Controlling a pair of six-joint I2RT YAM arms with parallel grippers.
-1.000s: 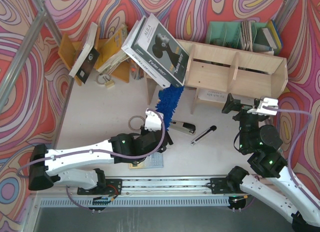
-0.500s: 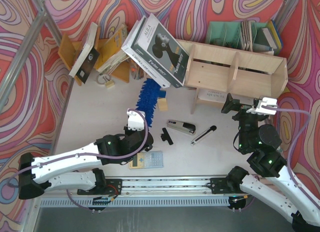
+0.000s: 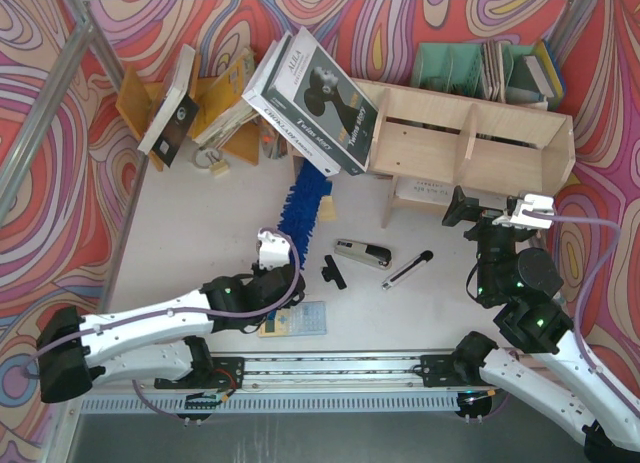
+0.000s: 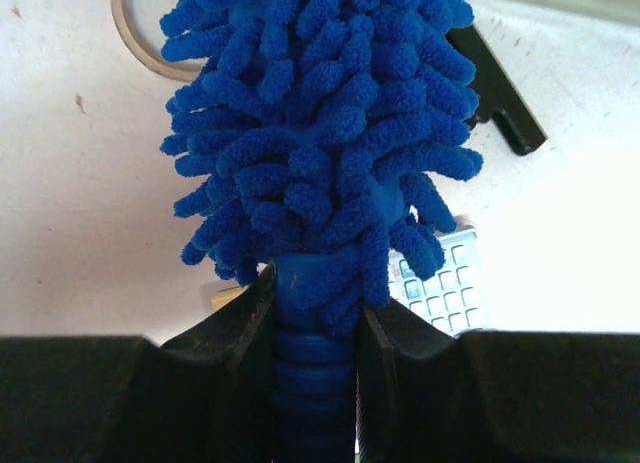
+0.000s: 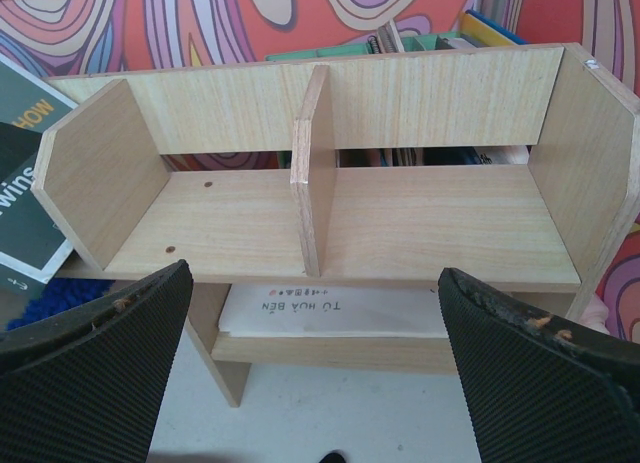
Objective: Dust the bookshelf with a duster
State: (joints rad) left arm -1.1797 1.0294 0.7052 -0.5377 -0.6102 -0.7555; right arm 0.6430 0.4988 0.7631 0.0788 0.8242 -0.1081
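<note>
The bright blue fluffy duster (image 3: 304, 207) lies along the table, its tip near the left leg of the pale plywood bookshelf (image 3: 470, 135). My left gripper (image 3: 277, 258) is shut on the duster's ribbed blue handle (image 4: 314, 368); the fluffy head (image 4: 320, 123) fills the left wrist view beyond the jaws. My right gripper (image 3: 495, 215) is open and empty, held in front of the bookshelf (image 5: 420, 213), its wide-apart fingers (image 5: 110, 333) framing the central divider. The bookshelf compartments hold nothing.
Large books (image 3: 315, 95) lean on the bookshelf's left end. A white booklet (image 5: 330, 308) lies under the shelf. A stapler (image 3: 363, 253), box cutter (image 3: 407, 269), small black part (image 3: 333, 273) and calculator (image 3: 300, 320) lie on the table. An orange rack (image 3: 215, 108) and green organiser (image 3: 470, 68) stand behind.
My left gripper has drawn back and to the left with the duster, whose tip is still under the leaning books. The right arm has not moved.
</note>
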